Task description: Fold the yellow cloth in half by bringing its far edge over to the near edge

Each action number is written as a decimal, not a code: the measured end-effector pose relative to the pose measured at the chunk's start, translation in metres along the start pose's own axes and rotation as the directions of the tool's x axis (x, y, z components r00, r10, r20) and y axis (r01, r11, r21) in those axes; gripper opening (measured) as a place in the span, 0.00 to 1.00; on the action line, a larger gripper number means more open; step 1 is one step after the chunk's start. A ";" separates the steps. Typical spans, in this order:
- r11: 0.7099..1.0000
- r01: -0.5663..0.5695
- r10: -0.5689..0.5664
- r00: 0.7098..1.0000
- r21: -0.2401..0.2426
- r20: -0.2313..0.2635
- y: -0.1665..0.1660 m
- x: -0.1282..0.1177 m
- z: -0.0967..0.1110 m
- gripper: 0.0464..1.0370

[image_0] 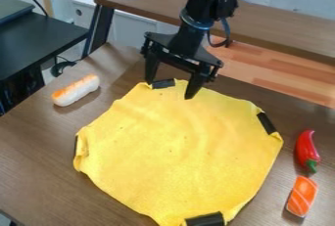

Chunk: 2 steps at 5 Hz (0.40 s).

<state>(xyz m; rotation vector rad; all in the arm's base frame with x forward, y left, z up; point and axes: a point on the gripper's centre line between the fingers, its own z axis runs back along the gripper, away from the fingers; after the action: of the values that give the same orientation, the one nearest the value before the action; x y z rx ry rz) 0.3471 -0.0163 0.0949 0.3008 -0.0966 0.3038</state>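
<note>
Fingers (196,85) apart, yellow cloth (180,146) partly behind

Soft, fairly bright light spreads evenly across the yellow cloth (183,151) — weak, soft-edged shadows fall beside the toy salmon sushi (301,196) and the white-and-orange toy food (76,90), while the black desk (39,41) looks dim.

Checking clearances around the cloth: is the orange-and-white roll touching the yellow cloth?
Apart. The camera view shows brown tabletop between the roll and the yellow cloth's upper-left edge.
</note>
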 end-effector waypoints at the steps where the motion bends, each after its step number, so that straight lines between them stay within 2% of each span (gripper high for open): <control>1: 1.000 0.013 -0.012 0.999 0.012 -0.034 -0.004 -0.003 -0.012 0.96; 2: 0.997 0.076 -0.077 0.996 -0.025 -0.049 -0.010 0.014 -0.036 0.96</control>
<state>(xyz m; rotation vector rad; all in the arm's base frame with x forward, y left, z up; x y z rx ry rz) 0.3654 -0.0104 0.0599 0.2734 -0.0391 0.2338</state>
